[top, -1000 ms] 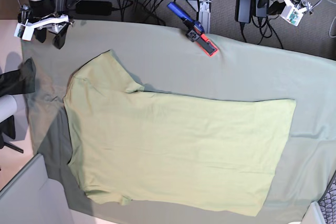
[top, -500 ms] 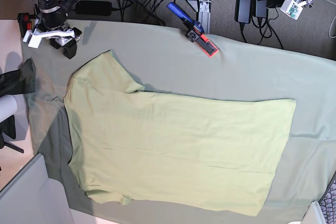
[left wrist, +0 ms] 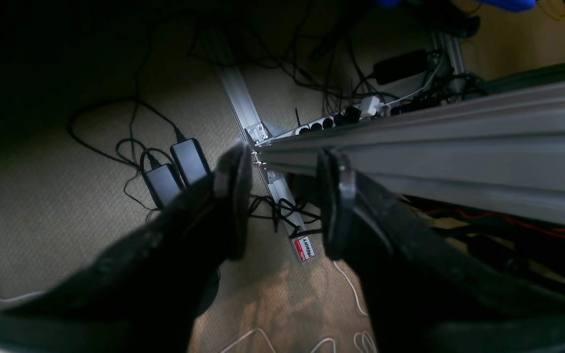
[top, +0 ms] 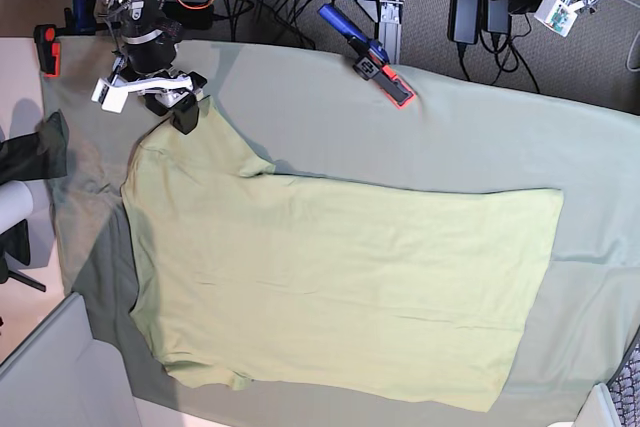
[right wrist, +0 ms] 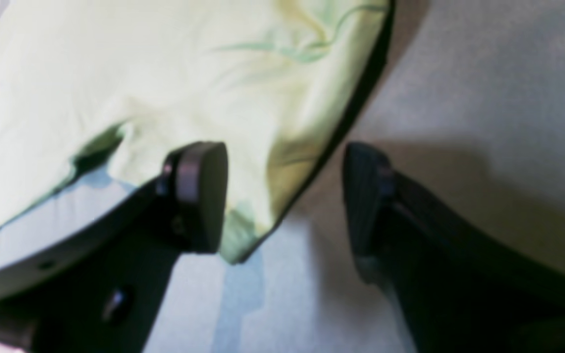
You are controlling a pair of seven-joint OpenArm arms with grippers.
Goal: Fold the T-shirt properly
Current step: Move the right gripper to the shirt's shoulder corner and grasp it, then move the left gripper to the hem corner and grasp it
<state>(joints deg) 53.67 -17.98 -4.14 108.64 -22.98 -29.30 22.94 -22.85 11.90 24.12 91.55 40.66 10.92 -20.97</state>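
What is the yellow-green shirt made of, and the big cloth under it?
The T-shirt looks like soft, thin, matte fabric, probably cotton knit: it lies limp with small wrinkles and a curling sleeve edge. The tablecloth looks like a duller grey-green woven cloth, also matte, with gentle creases. The exact fibre cannot be told.

From high above, the base camera looks straight down on my worktop [top: 600, 157], taking in the whole T-shirt [top: 330, 277] and the cabled floor [top: 430, 17] past the far edge. My right wrist camera sits close over the cloth, facing down between my right fingers [right wrist: 199, 196] at a sleeve edge near the worktop's far corner, a patch the base view shares. My left wrist camera hangs off the worktop beyond its far edge, looking past my left fingers [left wrist: 236, 196] onto the floor, shared with the base view's top strip.
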